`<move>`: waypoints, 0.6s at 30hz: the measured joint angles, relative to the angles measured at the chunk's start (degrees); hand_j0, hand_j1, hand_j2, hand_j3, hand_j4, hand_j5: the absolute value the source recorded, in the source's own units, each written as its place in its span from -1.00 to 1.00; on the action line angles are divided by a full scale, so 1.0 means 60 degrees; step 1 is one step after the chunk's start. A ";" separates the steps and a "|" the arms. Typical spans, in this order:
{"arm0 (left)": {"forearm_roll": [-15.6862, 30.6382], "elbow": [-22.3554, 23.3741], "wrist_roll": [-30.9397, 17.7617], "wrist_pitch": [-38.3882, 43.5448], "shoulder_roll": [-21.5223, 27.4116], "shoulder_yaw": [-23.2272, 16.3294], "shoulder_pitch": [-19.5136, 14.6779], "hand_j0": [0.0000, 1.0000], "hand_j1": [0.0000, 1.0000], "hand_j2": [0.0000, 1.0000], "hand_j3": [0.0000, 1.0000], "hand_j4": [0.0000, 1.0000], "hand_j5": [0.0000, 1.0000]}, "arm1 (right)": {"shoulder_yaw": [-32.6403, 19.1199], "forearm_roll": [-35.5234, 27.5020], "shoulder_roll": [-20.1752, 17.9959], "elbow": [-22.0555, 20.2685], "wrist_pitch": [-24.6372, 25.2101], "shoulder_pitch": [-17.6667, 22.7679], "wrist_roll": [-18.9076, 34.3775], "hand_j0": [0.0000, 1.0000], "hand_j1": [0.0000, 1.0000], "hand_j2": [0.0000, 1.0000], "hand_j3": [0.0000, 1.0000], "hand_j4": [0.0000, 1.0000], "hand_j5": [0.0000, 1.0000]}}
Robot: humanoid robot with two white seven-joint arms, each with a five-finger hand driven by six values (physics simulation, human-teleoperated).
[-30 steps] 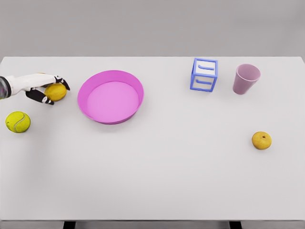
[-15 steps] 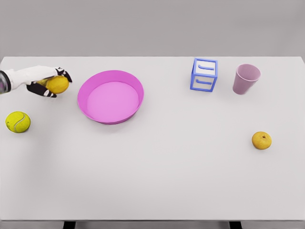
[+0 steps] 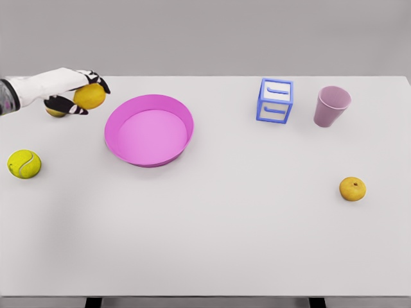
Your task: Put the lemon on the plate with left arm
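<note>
My left hand is shut on the yellow lemon and holds it in the air above the table's far left. The arm reaches in from the left edge. The lemon hangs just left of the pink plate, a round deep dish left of the table's middle, and is not over it. A small yellow-orange object lies on the table under my wrist, partly hidden. The right arm is out of view.
A tennis ball lies near the left edge, in front of my hand. At the back right stand a blue frame cube and a mauve cup. An orange sits at the right.
My left hand closed on the lemon, lifted it off the table and carried it up and to the right, toward the plate. A small yellow-orange object under the wrist has come into view.
</note>
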 measured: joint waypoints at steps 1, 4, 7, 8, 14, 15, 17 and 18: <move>0.0038 -0.0199 0.0000 0.0001 0.0002 0.0028 0.0044 0.00 0.00 0.00 0.00 0.00 0.00 | 0.0000 0.0000 0.0000 0.0001 0.0000 0.0000 0.0000 1.00 1.00 1.00 1.00 1.00 1.00; 0.0124 -0.0637 0.0002 0.0006 -0.0036 0.0086 0.0088 0.00 0.00 0.00 0.00 0.00 0.00 | 0.0000 0.0000 0.0000 0.0001 0.0000 0.0000 0.0000 1.00 1.00 1.00 1.00 1.00 1.00; 0.0186 -0.1023 0.0001 0.0003 -0.0075 0.0099 0.0249 -0.01 -0.01 -0.01 -0.01 -0.01 -0.01 | 0.0000 0.0000 0.0000 0.0002 0.0000 0.0000 0.0000 1.00 1.00 1.00 1.00 1.00 1.00; 0.0242 -0.1175 0.0000 0.0001 -0.0085 0.0102 0.0308 -0.01 -0.01 -0.01 -0.01 -0.01 -0.01 | 0.0000 0.0000 0.0000 0.0000 0.0000 0.0000 0.0000 1.00 1.00 1.00 1.00 1.00 1.00; 0.0408 -0.2248 -0.0001 0.0002 -0.0328 0.0108 0.0586 -0.01 -0.01 -0.01 -0.01 -0.01 -0.01 | 0.0000 0.0000 0.0000 0.0000 0.0000 0.0000 0.0000 1.00 1.00 1.00 1.00 1.00 1.00; 0.0421 -0.2383 0.0000 0.0004 -0.0406 0.0109 0.0601 -0.01 -0.01 -0.01 -0.01 -0.01 -0.01 | 0.0000 0.0000 0.0000 0.0000 0.0000 0.0000 0.0000 1.00 1.00 1.00 1.00 1.00 1.00; 0.0430 -0.2580 0.0000 0.0002 -0.0536 0.0102 0.0645 -0.01 -0.01 -0.01 -0.01 -0.01 -0.01 | 0.0000 -0.0003 0.0000 0.0001 0.0000 0.0000 0.0000 1.00 1.00 1.00 1.00 1.00 1.00; 0.0428 -0.2665 -0.0001 0.0003 -0.0606 0.0100 0.0645 -0.01 -0.01 -0.01 -0.01 -0.01 -0.01 | 0.0000 -0.0002 0.0000 0.0000 0.0000 0.0000 0.0000 1.00 1.00 1.00 1.00 1.00 1.00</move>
